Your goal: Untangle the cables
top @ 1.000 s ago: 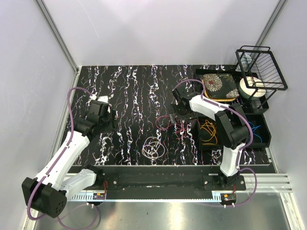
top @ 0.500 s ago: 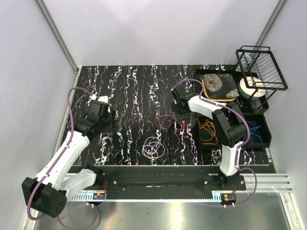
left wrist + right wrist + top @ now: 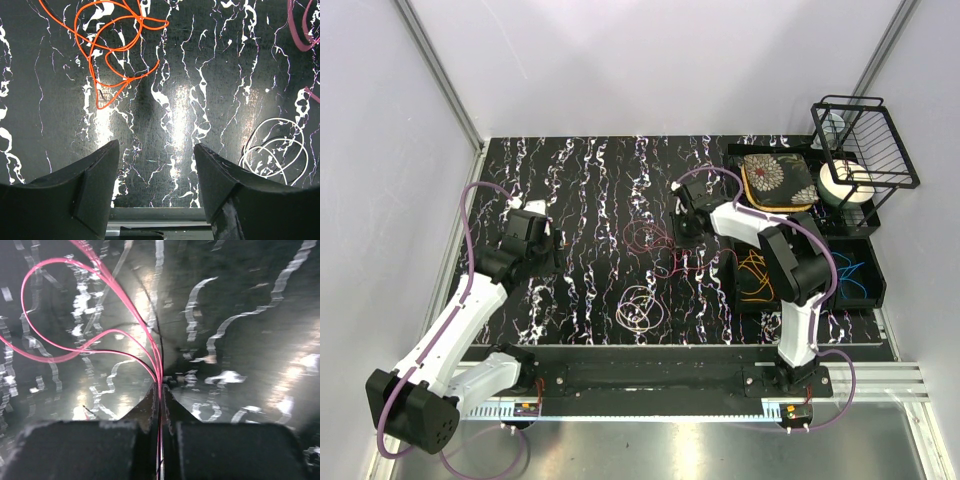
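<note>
Pinching a thin red cable (image 3: 60, 359), the right gripper (image 3: 161, 390) has its two fingers pressed tight together, and the wire runs straight down between them. From there the red wire curls away in big round loops toward the upper left of the right wrist view. In the top view it lies spread across the middle of the table (image 3: 590, 180), which is black and shiny with wiggly white streaks. The left gripper (image 3: 156, 150) has its two dark, rough fingers spread apart, and it holds nothing and touches nothing. A white cable (image 3: 640, 305) lies in soft round rings in the lower middle of the top view. An orange cable (image 3: 755, 275) and a blue cable (image 3: 850, 275) sit in a black tray (image 3: 876, 290) at the right. The right arm goes up from its base at the lower right, bends, and reaches left to the middle. The left arm slants up from the lower left.
</note>
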`<state>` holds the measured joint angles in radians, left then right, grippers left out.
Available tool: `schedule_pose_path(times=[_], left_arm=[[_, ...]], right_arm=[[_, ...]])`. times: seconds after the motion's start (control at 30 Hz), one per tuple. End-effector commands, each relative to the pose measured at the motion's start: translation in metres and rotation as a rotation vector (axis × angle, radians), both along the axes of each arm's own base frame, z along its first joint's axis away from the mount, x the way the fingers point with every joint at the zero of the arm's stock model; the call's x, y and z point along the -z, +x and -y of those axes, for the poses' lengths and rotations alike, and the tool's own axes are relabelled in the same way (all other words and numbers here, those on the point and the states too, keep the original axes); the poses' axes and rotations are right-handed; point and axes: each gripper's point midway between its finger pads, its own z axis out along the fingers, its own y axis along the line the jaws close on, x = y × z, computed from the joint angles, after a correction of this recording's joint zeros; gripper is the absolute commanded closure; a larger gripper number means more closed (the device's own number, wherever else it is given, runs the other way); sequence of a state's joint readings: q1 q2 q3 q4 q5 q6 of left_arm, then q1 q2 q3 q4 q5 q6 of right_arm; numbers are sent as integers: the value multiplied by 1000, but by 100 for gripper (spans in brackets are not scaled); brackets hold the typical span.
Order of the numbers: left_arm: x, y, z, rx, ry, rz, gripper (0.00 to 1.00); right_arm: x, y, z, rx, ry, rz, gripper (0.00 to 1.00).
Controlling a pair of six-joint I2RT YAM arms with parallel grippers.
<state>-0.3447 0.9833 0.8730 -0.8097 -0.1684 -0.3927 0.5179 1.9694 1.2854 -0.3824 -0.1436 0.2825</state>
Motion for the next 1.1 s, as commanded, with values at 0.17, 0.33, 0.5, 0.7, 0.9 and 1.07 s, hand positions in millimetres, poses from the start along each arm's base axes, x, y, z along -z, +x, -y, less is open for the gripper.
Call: schedule_pose_path(times=[0.17,0.33,0.5,0.7,0.9,1.07], left_arm=[[-10,10,1,-3,-2,56,36],[-11,10,1,-5,-2,64,36],[-13,9,0,-6,-6,70,35],[-14,10,1,-4,-7,74,36],[-15,9,1,-3,-12,77,35],[-14,9,3,4,-17,74,35]], right_arm=[[-95,-3,-86,-71,363,19,100],[-189,8,-114,-114,525,140,100],[-279,6,-118,-145,632,272,100],[-352,-4,-94,-115,645,426,100],[-406,-19,-44,13,582,609,100],[-413,-26,9,165,443,706,100]])
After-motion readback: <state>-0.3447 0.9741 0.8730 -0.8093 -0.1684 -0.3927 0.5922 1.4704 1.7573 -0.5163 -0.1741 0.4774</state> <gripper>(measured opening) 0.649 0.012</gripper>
